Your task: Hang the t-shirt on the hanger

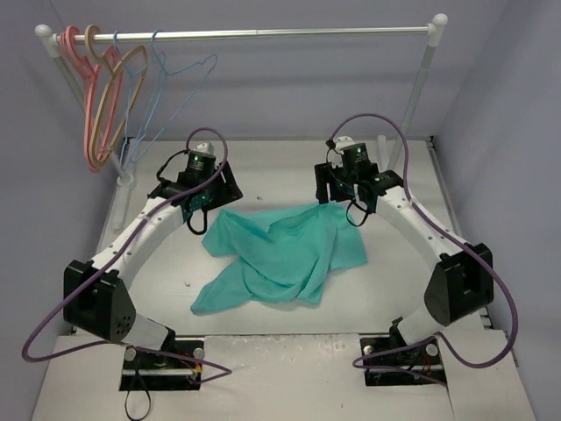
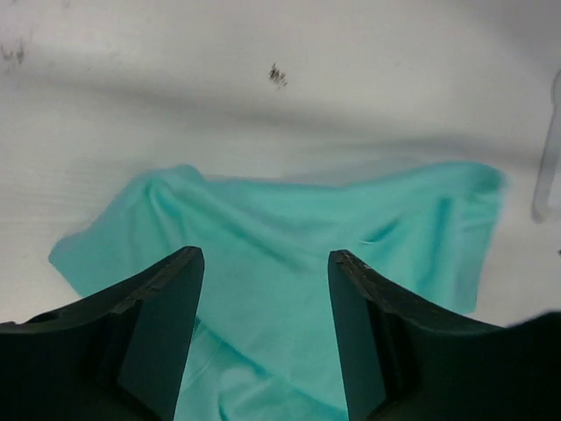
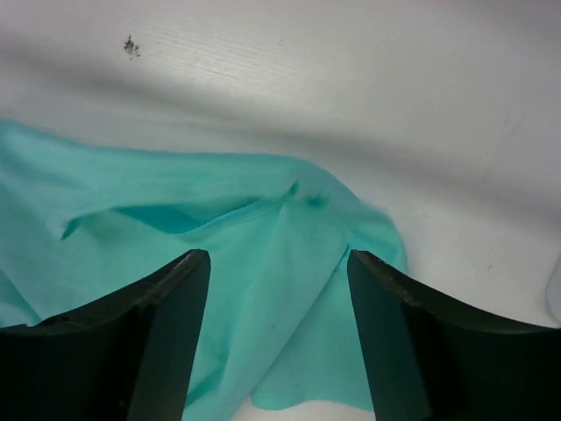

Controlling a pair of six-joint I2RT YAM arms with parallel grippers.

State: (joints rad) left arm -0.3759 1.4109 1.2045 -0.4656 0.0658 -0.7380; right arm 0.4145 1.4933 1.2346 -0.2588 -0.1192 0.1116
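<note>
Sprawling t-shirt (image 1: 280,254), white table (image 1: 263,171), lilac walls (image 1: 504,88)

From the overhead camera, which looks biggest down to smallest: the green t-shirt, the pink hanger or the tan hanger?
1. The t-shirt, spread on the table, is clearly largest.
2 and 3. The pink hanger and the tan hanger look alike in size. They overlap on the rail and hang partly edge-on, so I won't rank them.

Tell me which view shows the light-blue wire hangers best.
Top external: both light-blue wire hangers hang on the rail, far left. The wrist views show none of them, only the t-shirt beyond their open fingers.
</note>
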